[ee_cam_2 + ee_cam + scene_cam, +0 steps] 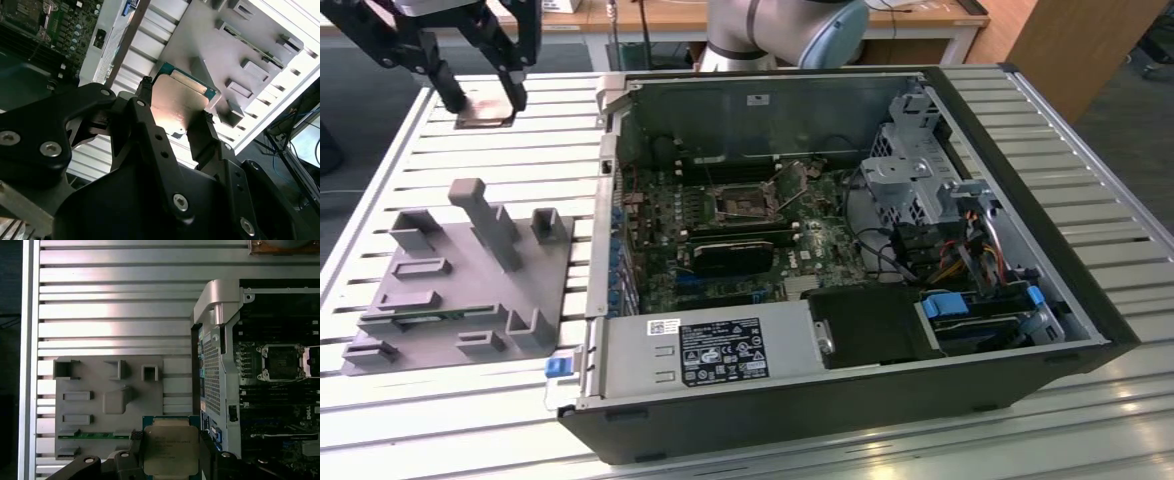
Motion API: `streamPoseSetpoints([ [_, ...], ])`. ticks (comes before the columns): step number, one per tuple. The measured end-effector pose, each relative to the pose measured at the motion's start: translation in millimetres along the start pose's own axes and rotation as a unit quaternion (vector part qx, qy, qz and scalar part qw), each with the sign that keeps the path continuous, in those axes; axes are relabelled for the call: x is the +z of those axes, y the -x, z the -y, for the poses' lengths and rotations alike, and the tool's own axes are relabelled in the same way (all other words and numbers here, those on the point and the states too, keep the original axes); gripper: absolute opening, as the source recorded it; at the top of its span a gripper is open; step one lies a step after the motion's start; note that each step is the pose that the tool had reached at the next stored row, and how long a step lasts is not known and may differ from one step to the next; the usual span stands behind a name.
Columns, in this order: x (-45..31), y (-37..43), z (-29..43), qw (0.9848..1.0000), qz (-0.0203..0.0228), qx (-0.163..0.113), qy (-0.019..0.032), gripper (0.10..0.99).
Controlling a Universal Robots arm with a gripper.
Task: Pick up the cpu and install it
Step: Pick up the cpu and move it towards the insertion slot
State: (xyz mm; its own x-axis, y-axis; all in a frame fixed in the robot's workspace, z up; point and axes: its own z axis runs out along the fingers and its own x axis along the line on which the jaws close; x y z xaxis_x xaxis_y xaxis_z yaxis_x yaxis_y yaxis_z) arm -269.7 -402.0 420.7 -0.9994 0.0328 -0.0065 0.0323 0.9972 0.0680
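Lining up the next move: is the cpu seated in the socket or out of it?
Out. In the first wrist view the gripper clamps the cpu above the table; the socket shows a bare dark centre.

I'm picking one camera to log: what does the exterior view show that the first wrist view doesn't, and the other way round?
The exterior view adds the power supply, the drive cage and the robot arm. The first wrist view adds a face-on look at the metal top plate of the cpu. Both share the cpu clamped by the gripper, the grey tray and the socket.
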Motion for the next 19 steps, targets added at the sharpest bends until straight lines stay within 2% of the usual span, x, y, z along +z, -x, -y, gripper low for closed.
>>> streamPoseSetpoints([
  [8,0.5,17.5,-0.9,1.0000,0.0000,0.000,0.0000,0.533],
  [19,1.0,33.5,-1.9,1.0000,0.0000,0.000,0.0001,0.533],
])
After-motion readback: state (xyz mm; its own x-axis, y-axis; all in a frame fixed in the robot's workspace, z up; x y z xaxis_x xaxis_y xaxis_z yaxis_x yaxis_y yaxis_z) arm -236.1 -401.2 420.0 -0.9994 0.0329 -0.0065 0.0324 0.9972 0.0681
